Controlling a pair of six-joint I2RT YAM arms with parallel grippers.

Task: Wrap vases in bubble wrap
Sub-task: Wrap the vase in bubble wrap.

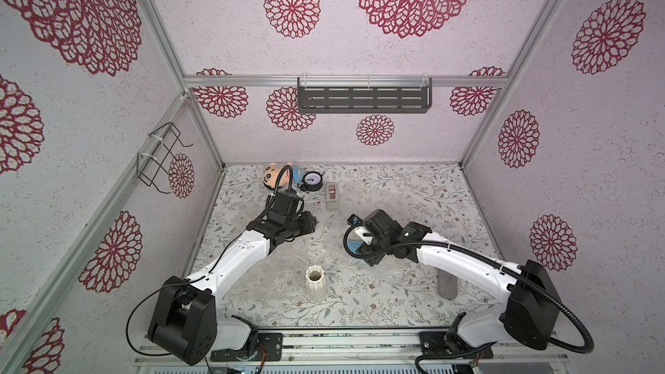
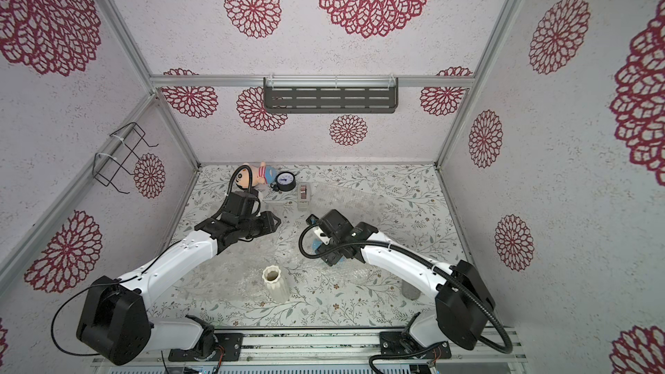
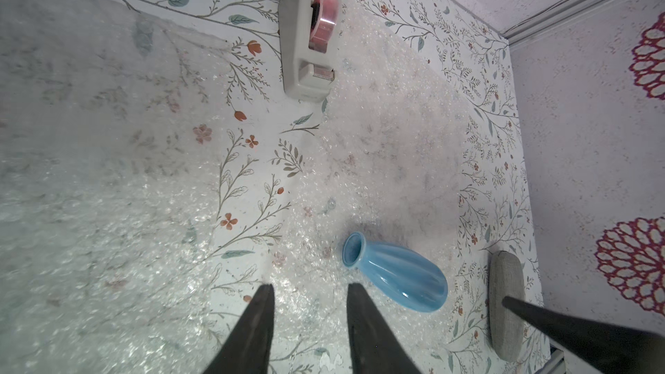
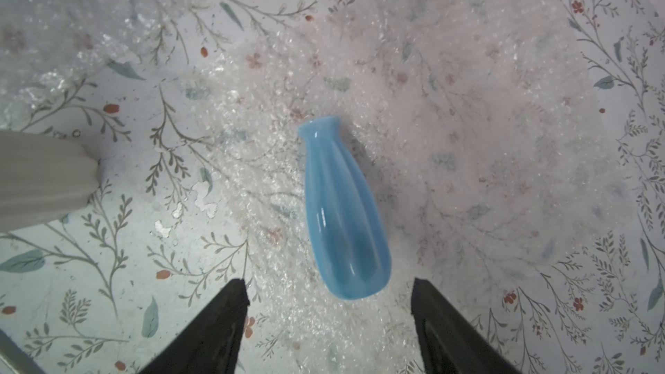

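The light blue vase lies on its side on a clear sheet of bubble wrap. My right gripper hangs open over it, and the vase's base lies just at the fingertips, touching neither. In both top views my right arm covers most of this vase. My left gripper is open and empty over the wrap's edge, close to the blue vase. A second sheet of bubble wrap lies further to the left. The cream-white vase stands upright near the front of the table, apart from both grippers.
A beige tape dispenser stands at the far edge of the wrap. The grey oblong case lies front right beside my right arm. A doll and a round gauge sit by the back wall. A wire rack juts from the left wall.
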